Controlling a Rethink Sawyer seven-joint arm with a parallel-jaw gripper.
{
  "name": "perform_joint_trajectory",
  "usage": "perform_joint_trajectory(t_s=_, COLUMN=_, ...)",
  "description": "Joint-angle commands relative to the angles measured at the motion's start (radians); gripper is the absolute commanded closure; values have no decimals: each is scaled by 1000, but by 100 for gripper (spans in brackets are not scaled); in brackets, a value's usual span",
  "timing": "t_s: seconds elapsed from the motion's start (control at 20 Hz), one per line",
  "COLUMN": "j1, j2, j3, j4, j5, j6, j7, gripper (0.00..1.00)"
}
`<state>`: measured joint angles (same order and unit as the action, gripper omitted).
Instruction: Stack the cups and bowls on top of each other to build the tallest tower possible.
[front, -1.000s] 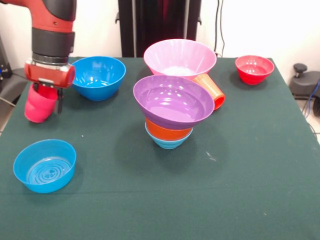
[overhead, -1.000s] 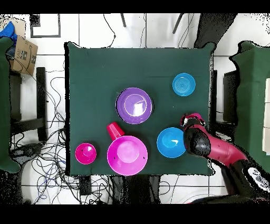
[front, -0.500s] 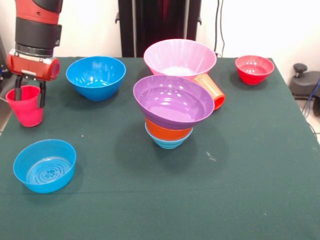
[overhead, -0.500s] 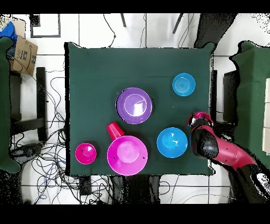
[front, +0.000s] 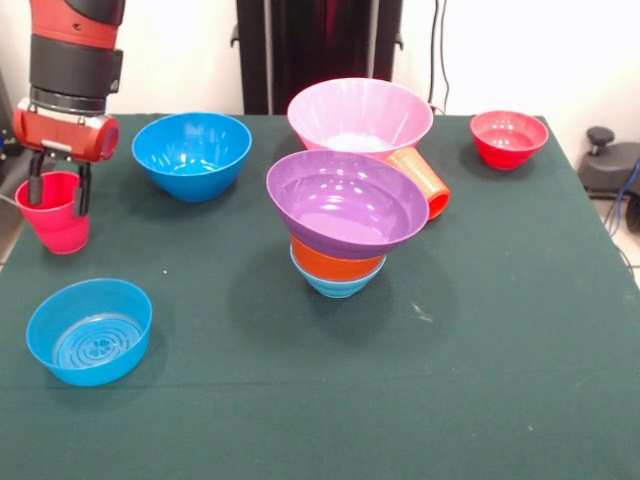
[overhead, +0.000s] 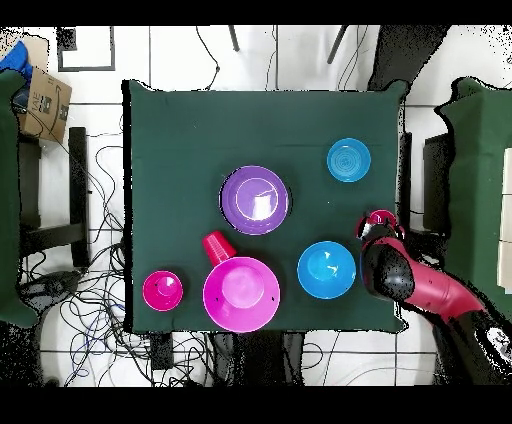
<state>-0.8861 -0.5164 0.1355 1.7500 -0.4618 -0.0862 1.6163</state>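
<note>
1. We have the pinkish-red cup (front: 55, 212) upright at the table's (front: 480, 380) edge, at about 9 o'clock from the tower (front: 345, 225) in the front view. The gripper (front: 58, 190) straddles its rim, jaws wide open, not closed on the cup wall.
2. We can tell from the front view that the cup base rests on the cloth.
3. The tower reads as purple bowl (front: 347, 203) on orange bowl (front: 335, 262) on light-blue bowl (front: 335, 284). The purple one sits tilted, so we judge it an unsteady landing spot.
4. To do this step well, we'd grip the cup first, lift straight up and clear the deep blue bowl (front: 192, 153), which sits at 2 o'clock from the cup.
5. We'd then carry the cup high and come down centred over the purple bowl, not on its low side.
6. We'd release only once the cup base is seated. A nudge sideways could tip the purple bowl off.
7. Arm pose: the wrist is tilted and the arm comes down at a slant from above at the table's side. In the overhead view the arm (overhead: 410, 282) reaches from 5 o'clock toward the cup.
8. Still loose: the large pink bowl (front: 360, 115), the orange-red cup (front: 425, 180) lying on its side against it, the small red bowl (front: 509, 137), and the small blue bowl (front: 90, 330).
</note>
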Motion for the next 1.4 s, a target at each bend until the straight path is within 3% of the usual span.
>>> perform_joint_trajectory(t_s=0.05, j1=-6, j2=89, j3=111, j4=-14, j5=-3, j6=19, j7=128, gripper=0)
perform_joint_trajectory(t_s=0.5, j1=-61, j2=144, j3=195, j4=-9, j5=19, j6=163, j7=70, gripper=0)
perform_joint_trajectory(t_s=0.85, j1=-48, j2=155, j3=185, j4=-14, j5=39, j6=238, j7=60, gripper=0)
perform_joint_trajectory(t_s=0.9, j1=-49, j2=155, j3=184, j4=-12, j5=44, j6=236, j7=72, gripper=100)
perform_joint_trajectory(t_s=1.4, j1=-26, j2=117, j3=162, j4=18, j5=39, j6=205, j7=91, gripper=100)
